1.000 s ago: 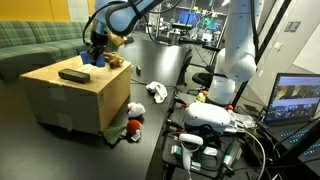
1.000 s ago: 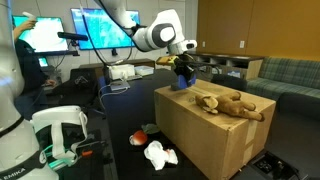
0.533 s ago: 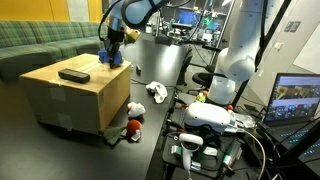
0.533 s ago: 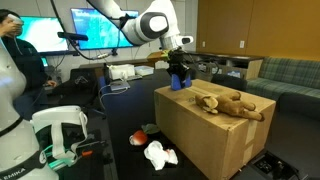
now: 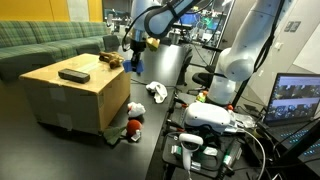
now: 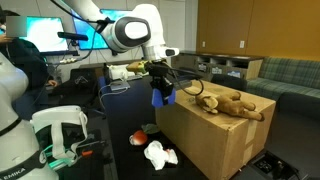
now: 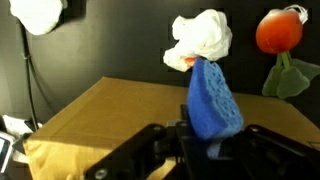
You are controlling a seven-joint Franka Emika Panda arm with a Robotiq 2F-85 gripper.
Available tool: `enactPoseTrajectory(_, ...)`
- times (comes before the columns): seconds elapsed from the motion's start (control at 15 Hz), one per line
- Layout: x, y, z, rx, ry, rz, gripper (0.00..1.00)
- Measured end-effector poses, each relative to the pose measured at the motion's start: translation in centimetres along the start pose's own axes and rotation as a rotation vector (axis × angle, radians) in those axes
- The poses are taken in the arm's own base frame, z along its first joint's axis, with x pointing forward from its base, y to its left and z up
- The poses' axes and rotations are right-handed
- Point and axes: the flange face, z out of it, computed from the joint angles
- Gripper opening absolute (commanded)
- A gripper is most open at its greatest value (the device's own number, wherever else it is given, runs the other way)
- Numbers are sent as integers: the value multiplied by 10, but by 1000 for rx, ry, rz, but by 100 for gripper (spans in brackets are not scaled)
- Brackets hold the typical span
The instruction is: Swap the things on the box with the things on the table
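the black gripper (image 6: 159,88) clamps a blue oval sponge-like pad (image 7: 214,102), left of frame centre, just beside the large tan cardboard box (image 6: 212,142).

Your tan cardboard box (image 5: 70,100) stands on the dark bench (image 7: 110,45), brown plush toy (image 6: 228,103) on top; the blue sponge (image 7: 213,100) hangs in the pincer (image 7: 210,146).

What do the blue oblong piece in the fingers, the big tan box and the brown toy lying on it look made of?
The blue oblong piece looks like foam or sponge: matte, finely pitted. The big tan box looks like plain cardboard: matte, creased edges. The brown toy seems plush fabric: soft, floppy limbs, though small in view.
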Motion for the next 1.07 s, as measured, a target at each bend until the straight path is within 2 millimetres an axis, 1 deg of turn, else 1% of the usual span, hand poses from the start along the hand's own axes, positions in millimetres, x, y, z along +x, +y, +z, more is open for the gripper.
enactPoseTrajectory(0.2,-35,-1,20,-26,-41,4,4)
enactPoseTrajectory(0.4,-63,-3,51,-58,-45,12,4)
enactPoseTrajectory(0.53,-75,-2,75,-75,-33,20,4)
enactPoseTrajectory(0.87,-85,14,135,-102,-30,44,4)
enactPoseTrajectory(1.07,-80,31,166,-109,-43,56,4)
